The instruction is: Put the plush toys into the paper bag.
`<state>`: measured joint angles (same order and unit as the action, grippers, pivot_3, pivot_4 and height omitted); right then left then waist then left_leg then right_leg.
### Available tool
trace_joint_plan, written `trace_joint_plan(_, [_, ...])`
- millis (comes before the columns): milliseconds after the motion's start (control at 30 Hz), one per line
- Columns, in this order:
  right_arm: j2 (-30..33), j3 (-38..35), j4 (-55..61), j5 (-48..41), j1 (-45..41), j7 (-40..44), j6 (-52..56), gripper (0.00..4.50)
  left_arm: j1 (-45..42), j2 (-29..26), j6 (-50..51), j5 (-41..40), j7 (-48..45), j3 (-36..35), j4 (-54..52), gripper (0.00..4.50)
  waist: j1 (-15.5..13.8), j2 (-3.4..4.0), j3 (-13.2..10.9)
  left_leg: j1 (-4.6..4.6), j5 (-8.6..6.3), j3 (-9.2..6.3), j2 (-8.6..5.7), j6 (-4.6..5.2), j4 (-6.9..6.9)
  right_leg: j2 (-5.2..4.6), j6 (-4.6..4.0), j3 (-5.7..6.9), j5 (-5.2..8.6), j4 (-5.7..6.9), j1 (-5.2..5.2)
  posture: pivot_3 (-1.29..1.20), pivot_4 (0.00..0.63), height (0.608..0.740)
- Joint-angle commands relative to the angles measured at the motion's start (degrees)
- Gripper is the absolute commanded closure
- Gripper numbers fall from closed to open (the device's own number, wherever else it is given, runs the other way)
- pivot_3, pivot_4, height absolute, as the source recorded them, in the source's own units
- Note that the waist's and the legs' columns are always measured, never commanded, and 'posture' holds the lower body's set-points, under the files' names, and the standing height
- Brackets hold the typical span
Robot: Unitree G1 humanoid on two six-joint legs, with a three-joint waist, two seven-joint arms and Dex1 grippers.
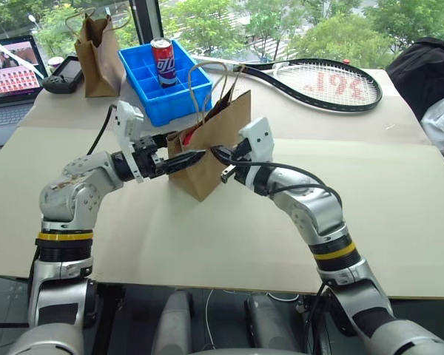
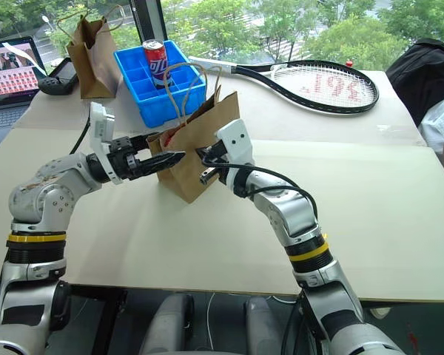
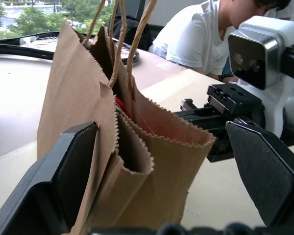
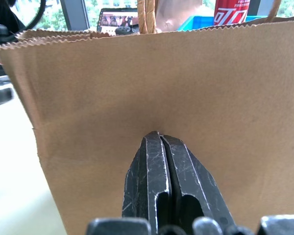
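Left gripper (image 3: 161,147) spread wide around paper bag (image 1: 211,148) edge; right gripper (image 4: 159,147) closed, tips against bag's side.

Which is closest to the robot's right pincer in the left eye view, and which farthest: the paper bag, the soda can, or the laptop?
1. Paper bag: right pincer, shut, against its side.
2. Soda can: behind the bag, in the blue tray.
3. Laptop: far left table edge.
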<state>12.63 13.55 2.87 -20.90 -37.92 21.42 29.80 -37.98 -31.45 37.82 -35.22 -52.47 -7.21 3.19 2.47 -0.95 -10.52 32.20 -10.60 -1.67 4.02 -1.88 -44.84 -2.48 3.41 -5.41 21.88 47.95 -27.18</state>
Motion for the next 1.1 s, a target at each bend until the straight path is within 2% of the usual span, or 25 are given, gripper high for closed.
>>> trace_joint_plan(33, [-0.32,-1.68,2.7,0.83,0.93,0.8,-0.83,4.5,-1.89,0.39,0.37,1.27,2.47,-0.17,2.18,1.15,0.02,0.0,0.0,0.0,0.0,0.0,-0.01,0.0,0.0,0.0,0.0,0.0,0.0,0.0,0.0,0.0,0.15,0.658])
trace_joint_plan(333, [0.51,-4.37,5.72,0.91,2.6,1.05,1.54,4.5,-2.43,1.17,0.19,2.01,1.9,2.0,2.69,4.44,0.03,0.0,0.0,0.0,0.01,-0.01,-0.01,-0.01,0.0,-0.01,0.0,0.0,0.0,0.03,0.0,0.0,0.15,0.658])
trace_joint_plan(500, [7.57,-10.45,14.82,-3.76,7.47,3.94,8.66,4.5,-5.23,-0.08,-2.0,2.83,-1.28,2.24,5.75,4.48,-0.34,0.0,0.0,0.02,0.01,-0.01,-0.03,-0.02,-0.01,-0.02,0.0,0.02,0.0,0.01,0.01,0.0,0.15,0.658])
trace_joint_plan(533, [10.79,-12.13,16.91,-4.89,9.38,5.67,10.44,4.5,-5.91,-0.4,-2.86,3.09,-2.47,2.37,6.51,4.48,-0.46,0.0,0.0,0.03,0.01,-0.01,-0.04,-0.02,-0.01,-0.02,0.0,0.01,0.0,-0.01,0.01,0.0,0.15,0.658])
trace_joint_plan(600, [21.23,-19.92,19.66,-6.59,15.55,10.98,13.28,4.5,-8.11,-1.39,-5.7,3.78,-7.57,3.41,8.82,4.48,-0.77,-0.01,0.0,0.06,0.01,-0.02,-0.05,-0.02,0.0,-0.03,0.01,0.03,0.0,-0.06,0.02,0.0,0.15,0.658])
trace_joint_plan(733, [32.46,-29.82,20.16,-8.47,22.85,16.05,14.28,4.5,-11.46,-2.22,-10.67,4.75,-17.34,5.88,12.52,4.48,-1.51,0.0,-0.03,0.13,0.01,0.04,-0.1,-0.01,0.01,-0.08,0.02,0.01,0.02,-0.22,0.06,0.0,0.15,0.658])
trace_joint_plan(967, [39.48,-37.96,25.02,-11.06,31.49,23.03,13.31,4.5,-15.55,-4.97,-18.19,6.89,-38.11,11.98,16.17,4.48,0.09,0.0,-0.04,-0.08,0.02,0.03,-0.04,0.01,0.09,0.01,-0.02,-0.03,0.05,-0.15,0.14,0.0,0.15,0.658])
trace_joint_plan(1100, [40.0,-41.68,28.39,-13.96,35.44,25.06,14.45,4.5,-15.29,-6.41,-19.92,4.69,-40.03,15.78,16.09,4.48,0.13,-0.01,-0.05,-0.08,0.02,0.04,-0.04,0.02,0.07,0.0,-0.01,-0.06,0.04,-0.15,0.16,0.0,0.15,0.658])
